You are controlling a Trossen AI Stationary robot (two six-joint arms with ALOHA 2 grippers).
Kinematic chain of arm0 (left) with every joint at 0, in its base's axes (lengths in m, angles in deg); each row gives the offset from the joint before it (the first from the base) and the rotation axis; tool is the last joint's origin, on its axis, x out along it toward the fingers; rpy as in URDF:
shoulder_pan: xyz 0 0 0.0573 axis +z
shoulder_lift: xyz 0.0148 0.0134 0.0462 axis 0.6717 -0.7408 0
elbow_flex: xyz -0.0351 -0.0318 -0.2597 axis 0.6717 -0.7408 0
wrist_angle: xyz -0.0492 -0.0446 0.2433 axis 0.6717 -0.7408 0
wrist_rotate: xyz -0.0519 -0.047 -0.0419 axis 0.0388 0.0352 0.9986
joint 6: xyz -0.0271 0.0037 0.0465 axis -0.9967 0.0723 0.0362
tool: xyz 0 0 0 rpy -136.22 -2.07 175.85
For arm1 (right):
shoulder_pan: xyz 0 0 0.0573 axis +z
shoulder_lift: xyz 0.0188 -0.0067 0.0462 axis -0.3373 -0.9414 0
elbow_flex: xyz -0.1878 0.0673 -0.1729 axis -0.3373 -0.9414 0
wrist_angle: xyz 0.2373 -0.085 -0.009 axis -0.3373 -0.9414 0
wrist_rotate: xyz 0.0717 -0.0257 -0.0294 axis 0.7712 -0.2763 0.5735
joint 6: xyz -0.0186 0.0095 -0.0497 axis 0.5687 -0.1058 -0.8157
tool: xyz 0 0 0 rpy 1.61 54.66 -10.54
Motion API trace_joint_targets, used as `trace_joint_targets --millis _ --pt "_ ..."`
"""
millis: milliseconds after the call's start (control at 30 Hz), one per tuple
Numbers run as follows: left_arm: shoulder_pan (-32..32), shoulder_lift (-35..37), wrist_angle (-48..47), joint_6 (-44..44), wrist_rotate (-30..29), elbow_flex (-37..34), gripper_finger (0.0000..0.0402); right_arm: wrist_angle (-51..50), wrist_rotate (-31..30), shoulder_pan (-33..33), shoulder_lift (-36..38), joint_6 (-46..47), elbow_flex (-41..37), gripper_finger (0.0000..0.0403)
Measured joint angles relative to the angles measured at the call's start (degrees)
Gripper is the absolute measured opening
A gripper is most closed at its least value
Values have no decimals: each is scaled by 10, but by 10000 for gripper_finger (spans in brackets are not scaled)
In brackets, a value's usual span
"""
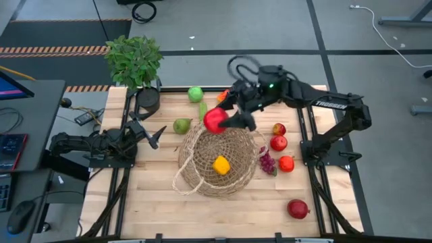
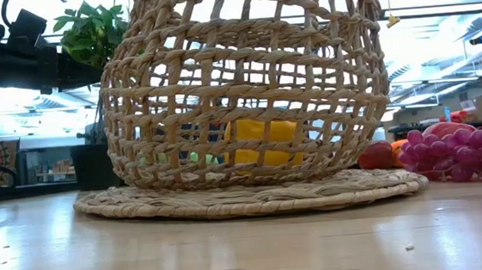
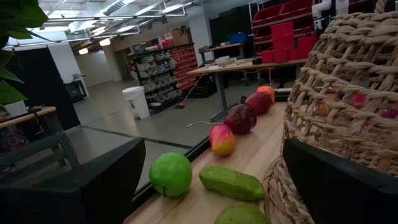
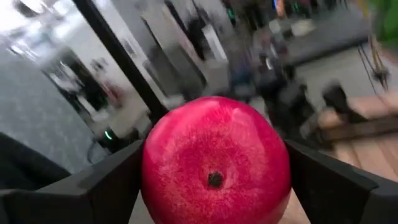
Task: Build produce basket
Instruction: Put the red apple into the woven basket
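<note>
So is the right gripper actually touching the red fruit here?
Touching. The right wrist view shows the red fruit wedged between both fingers of the right gripper, no gap either side.

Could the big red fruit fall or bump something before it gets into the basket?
Maybe. The right gripper holds the round red fruit between its fingers, above the far rim of the basket. A round, smooth fruit could slip out and roll across the table. If dropped, it could also land on the yellow pepper already inside. Lowering too close to the rim might nudge the light wicker basket. The left gripper waits open nearby.
</note>
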Motion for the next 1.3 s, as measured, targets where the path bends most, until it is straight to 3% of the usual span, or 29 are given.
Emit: trace_joint_targets --millis 200,433,867,1100,1300 --pt "0 0 1 0 0 0 388 -68 -49 47 -56 -45 62 368" --pt "0 0 1 0 0 0 388 -256 -143 87 -129 -110 167 369" --pt "0 0 1 0 0 0 388 -437 -296 167 -263 -100 290 369" --pt "0 0 2 0 0 0 388 -548 -317 192 -337 -40 387 369" --pt "0 0 2 0 0 0 388 -631 -317 192 -374 -30 394 369"
